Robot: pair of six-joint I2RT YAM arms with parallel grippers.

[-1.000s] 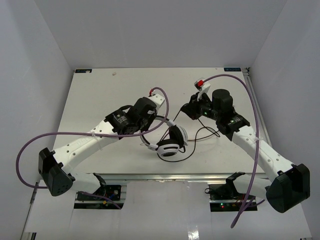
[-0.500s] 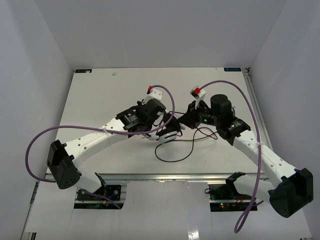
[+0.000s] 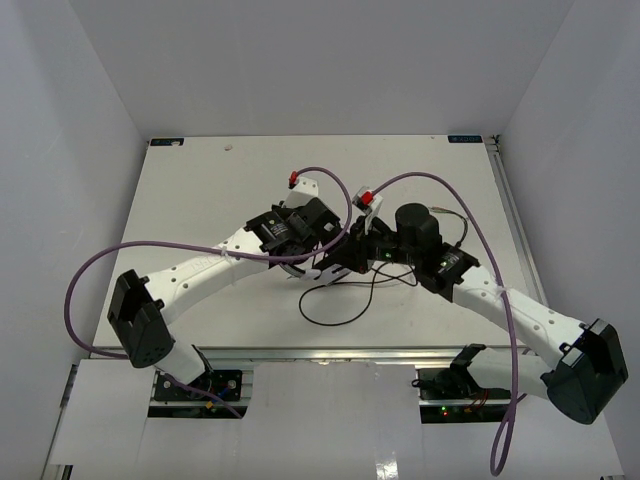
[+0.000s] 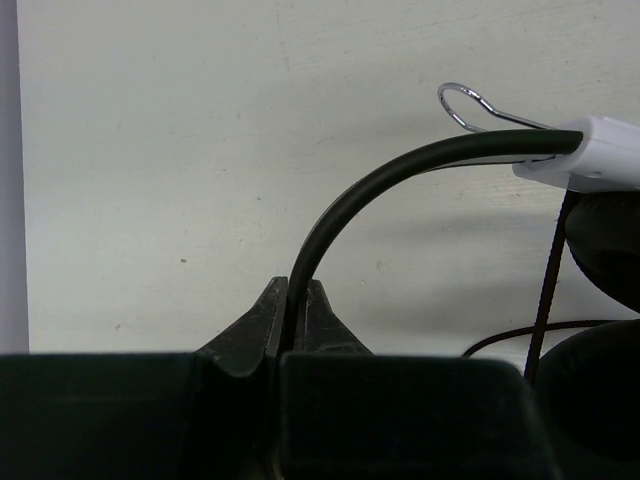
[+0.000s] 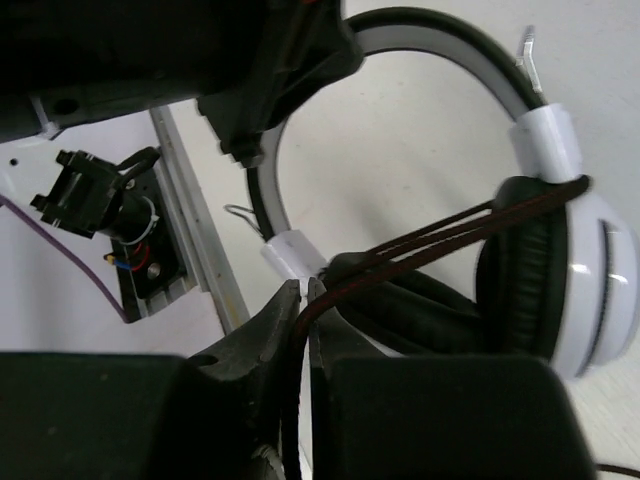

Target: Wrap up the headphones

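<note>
We've got the left gripper (image 4: 292, 302) clamped on the band (image 4: 400, 165) as an anchor, right gripper (image 5: 303, 300) pinching the cord (image 5: 440, 233) taut toward 2 o'clock to wrap it.

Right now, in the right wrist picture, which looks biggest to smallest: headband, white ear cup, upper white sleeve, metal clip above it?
1. headband and white ear cup: unsure, long and thin against bulky.
2. upper white sleeve.
3. metal clip.
</note>
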